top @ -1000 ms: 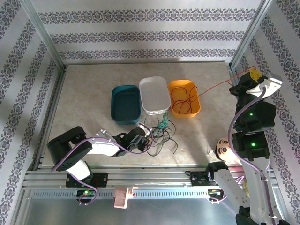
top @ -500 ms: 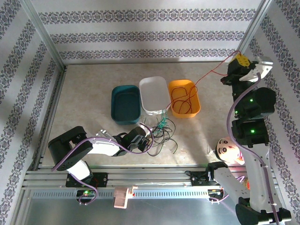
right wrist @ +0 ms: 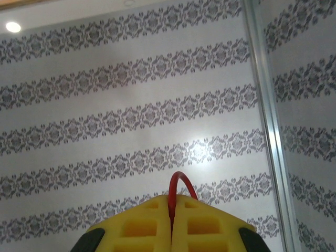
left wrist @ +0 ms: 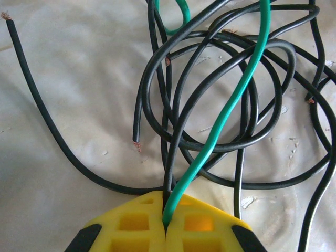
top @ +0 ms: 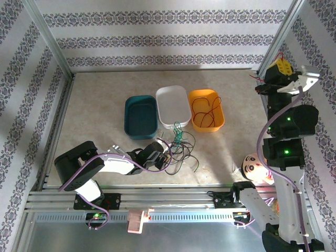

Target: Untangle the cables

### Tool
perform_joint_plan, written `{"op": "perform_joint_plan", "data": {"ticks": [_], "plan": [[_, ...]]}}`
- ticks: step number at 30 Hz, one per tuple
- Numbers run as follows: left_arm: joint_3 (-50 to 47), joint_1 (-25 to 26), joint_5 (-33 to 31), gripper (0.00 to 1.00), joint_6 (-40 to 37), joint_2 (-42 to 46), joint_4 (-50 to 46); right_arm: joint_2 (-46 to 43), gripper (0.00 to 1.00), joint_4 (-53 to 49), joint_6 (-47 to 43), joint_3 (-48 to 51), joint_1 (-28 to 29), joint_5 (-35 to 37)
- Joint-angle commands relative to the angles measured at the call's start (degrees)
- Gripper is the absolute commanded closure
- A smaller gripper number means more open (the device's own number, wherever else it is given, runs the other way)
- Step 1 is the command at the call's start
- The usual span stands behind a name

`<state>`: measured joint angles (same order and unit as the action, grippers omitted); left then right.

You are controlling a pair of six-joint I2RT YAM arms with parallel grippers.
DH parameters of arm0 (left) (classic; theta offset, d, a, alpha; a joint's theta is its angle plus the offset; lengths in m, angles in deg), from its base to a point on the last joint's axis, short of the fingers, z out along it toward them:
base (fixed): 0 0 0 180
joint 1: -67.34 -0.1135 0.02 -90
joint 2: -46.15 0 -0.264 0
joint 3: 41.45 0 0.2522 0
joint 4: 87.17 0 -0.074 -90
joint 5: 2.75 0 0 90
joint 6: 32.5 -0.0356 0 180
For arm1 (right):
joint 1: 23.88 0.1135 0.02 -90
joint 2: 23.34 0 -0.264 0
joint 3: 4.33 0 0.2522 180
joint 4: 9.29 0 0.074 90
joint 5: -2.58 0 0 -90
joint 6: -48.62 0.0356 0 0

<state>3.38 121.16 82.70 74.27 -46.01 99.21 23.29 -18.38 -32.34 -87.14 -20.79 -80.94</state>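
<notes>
My left claw (left wrist: 167, 231) is shut tight at the near side of the tangle, pinching the green cable (left wrist: 231, 105) and, it seems, one of the black cables (left wrist: 157, 105) in the same seam. From my fingers the green cable runs straight away toward the far side, its long axis pointing at the white tray (top: 173, 105), with the black loops piled under it just right of my claw on the desk (top: 94, 115).

My right claw (right wrist: 171, 220) is also fully closed, on a short bend of red cable (right wrist: 178, 186), raised at the far right corner and well apart from the knot. More red loops lie in the orange tray (top: 222, 118); I cannot tell whether they are the same wire.

I judge the left arm is much the nearer, so the next pull should go along the green line.
</notes>
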Motion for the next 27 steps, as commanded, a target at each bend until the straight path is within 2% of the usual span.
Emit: {"op": "perform_joint_plan", "data": {"ticks": [1,14,22,27], "plan": [[0.3,-0.6,2.7,1.00,-0.6,-3.6,-5.1,2.5,1.00,-4.3,0.9,-2.2,-0.7,-2.6],[1.4,-0.6,2.4,1.00,-1.7,-1.6,-7.3,11.9,1.00,-6.6,4.6,0.5,-0.7,-7.4],[1.6,-0.6,2.5,1.00,-1.1,-1.7,-6.9,18.4,1.00,-3.7,10.4,11.2,-0.4,-10.2],[2.0,-0.6,2.5,1.00,-1.2,-1.6,-7.2,23.3,1.00,-4.5,9.9,15.3,2.3,-7.4]]}}
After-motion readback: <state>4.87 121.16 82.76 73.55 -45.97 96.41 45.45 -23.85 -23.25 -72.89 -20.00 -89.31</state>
